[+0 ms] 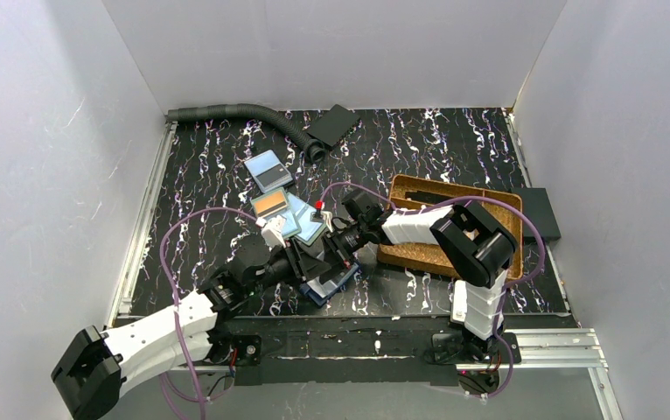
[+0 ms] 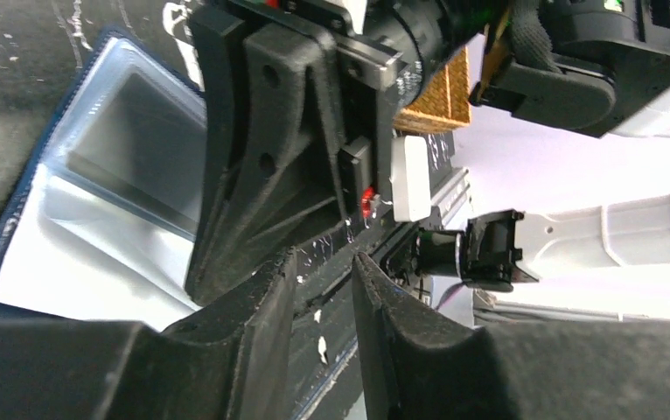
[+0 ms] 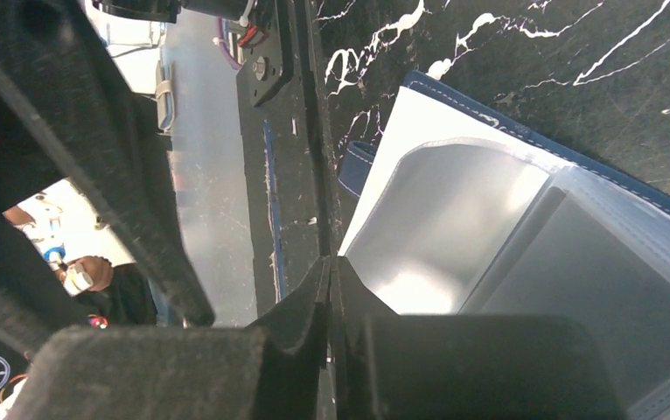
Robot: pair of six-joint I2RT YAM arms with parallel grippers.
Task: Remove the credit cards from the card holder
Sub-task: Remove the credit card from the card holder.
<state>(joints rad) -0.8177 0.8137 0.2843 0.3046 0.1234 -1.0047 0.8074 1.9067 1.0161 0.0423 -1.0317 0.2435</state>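
Now: card holder [image 1: 328, 292] open on desk under both tools. Sleeved card [image 2: 135, 149] lies left of left tool [image 2: 324, 289], which is narrowed with nothing seen between. Right tool [image 3: 330, 293] clenched.

One navy card holder [image 1: 336, 282] lies open. Three more open card holders on the desk [image 1: 209, 175] can be counted for certain: one blue-grey, one orange [image 1: 270, 204] and one light blue [image 1: 295, 216]. A teal edge overlapping the light blue one is part of the orange one. There is one cork tray [image 1: 401, 254] and one grey corrugated hose [image 1: 226, 112]. There are two flat black rectangles [image 1: 331, 125], one at the back and one at the right [image 1: 541, 214]. There are two pincers: the left pincer [image 2: 324, 262] and the right pincer [image 3: 330, 262].
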